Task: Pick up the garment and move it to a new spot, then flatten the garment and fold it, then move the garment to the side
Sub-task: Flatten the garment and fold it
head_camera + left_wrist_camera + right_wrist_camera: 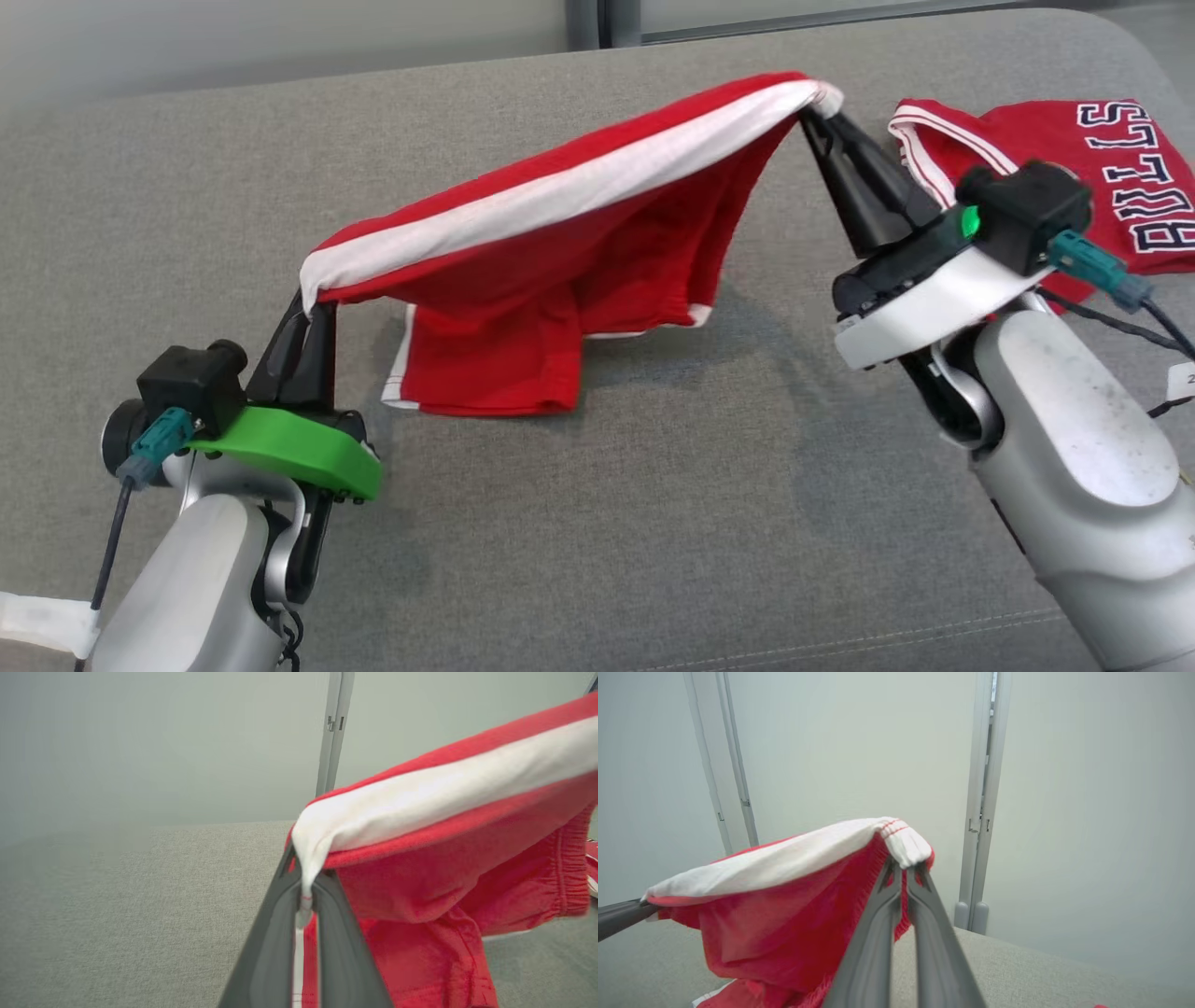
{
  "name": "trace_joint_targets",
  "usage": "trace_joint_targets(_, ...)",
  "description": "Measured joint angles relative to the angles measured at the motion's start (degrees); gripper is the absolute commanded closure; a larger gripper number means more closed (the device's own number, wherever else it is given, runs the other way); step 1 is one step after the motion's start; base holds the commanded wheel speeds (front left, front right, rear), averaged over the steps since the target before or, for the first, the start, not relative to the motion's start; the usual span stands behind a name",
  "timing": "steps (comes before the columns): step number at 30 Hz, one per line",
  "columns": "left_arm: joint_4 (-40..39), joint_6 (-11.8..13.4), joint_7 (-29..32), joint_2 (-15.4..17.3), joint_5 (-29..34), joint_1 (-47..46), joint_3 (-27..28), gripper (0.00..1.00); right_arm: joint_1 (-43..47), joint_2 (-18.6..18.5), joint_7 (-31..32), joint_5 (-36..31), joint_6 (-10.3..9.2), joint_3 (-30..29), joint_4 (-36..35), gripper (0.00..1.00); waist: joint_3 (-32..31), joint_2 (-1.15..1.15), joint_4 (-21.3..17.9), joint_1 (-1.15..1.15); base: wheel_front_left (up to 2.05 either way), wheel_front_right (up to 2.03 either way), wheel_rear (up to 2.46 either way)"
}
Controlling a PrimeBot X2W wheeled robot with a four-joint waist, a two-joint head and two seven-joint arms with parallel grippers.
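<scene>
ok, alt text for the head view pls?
A red garment with a white stripe hangs stretched between two robot arms above a grey fabric cushion, the left jaws and right jaws each shut on one end of the stripe. Its lower folds sag toward the cushion. A red Bulls jersey lies flat beyond the right arm.

Bulls jersey point(1055, 135) partly behind the right arm point(1074, 448), lettering partly off-frame.

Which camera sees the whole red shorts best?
The head view: the red shorts hang whole between the left gripper and the right gripper. The left wrist view shows, up close, the end pinched in the left fingers; the right wrist view shows the other end in the right fingers.
</scene>
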Motion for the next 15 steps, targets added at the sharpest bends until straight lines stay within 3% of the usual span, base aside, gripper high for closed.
trace_joint_targets(8, -5.03, -4.41, 0.0, 1.57, 1.15, 0.05, -3.47, 1.0, 2.98, -2.86, 0.0, 0.11, 0.02, -3.92, -7.58, 1.0, -3.54, 0.0, -2.41, 0.0, 0.0, 0.0, 0.0)
trace_joint_targets(12, -12.94, -7.53, 0.31, 3.05, -1.25, 0.85, -4.03, 1.0, 7.51, -5.14, 0.0, 0.55, 0.08, -5.8, -14.7, 1.0, -6.34, 0.0, -4.01, 0.0, 0.0, 0.0, 0.0)
trace_joint_targets(15, -18.31, -8.04, 1.47, 5.6, -1.2, 1.93, -3.87, 1.0, 9.32, -6.33, 0.0, 0.75, 0.09, -7.19, -20.18, 1.0, -8.0, 0.0, -4.96, 0.0, 0.0, 0.0, 0.0)
